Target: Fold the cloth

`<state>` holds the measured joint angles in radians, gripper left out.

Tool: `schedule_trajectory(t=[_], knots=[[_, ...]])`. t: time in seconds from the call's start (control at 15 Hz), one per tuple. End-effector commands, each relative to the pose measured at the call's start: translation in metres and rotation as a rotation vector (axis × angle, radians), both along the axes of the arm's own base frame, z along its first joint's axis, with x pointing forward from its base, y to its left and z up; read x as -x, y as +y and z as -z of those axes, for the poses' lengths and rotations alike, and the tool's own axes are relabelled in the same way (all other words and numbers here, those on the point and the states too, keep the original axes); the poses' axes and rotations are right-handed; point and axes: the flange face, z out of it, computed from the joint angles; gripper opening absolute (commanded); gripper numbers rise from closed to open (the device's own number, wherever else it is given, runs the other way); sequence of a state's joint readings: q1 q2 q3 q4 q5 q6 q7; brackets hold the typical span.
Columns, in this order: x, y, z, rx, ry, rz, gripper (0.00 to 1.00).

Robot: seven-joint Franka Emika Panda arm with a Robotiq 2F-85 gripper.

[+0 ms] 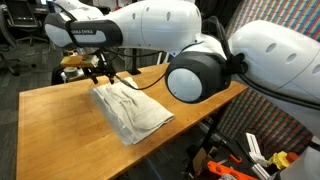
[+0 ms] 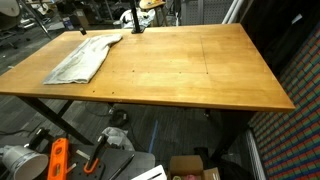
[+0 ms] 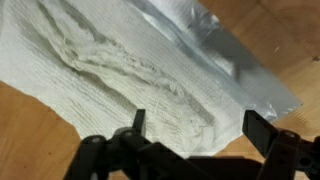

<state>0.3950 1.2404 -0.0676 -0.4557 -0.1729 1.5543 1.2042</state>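
The cloth is a pale grey-white, wrinkled sheet lying loosely folded on the wooden table. In an exterior view it sits near the table's far left corner. My gripper hangs over the cloth's far end, and its jaws stand open. In the wrist view the cloth fills most of the picture. The two dark fingertips straddle its creased edge with nothing between them, and the gripper is a little above the fabric. Bare wood shows beside the cloth.
The robot's white arm reaches across the table from the right. Most of the tabletop is bare wood. Tools and an orange item lie on a dark surface beside it, with boxes nearby. Coloured clutter sits past the table's edge.
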Motion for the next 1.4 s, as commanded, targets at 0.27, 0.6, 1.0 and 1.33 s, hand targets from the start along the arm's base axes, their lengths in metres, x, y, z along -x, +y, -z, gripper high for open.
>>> schedule_trajectory(t=[0.27, 0.6, 1.0, 1.33], knots=[[-0.032, -0.034, 0.012, -0.037, -0.105, -0.153, 0.96], [-0.035, -0.053, 0.021, -0.100, -0.059, -0.189, 0.54], [-0.036, -0.055, 0.026, -0.232, -0.027, -0.202, 0.13], [-0.035, -0.051, 0.030, -0.290, -0.020, -0.166, 0.11]])
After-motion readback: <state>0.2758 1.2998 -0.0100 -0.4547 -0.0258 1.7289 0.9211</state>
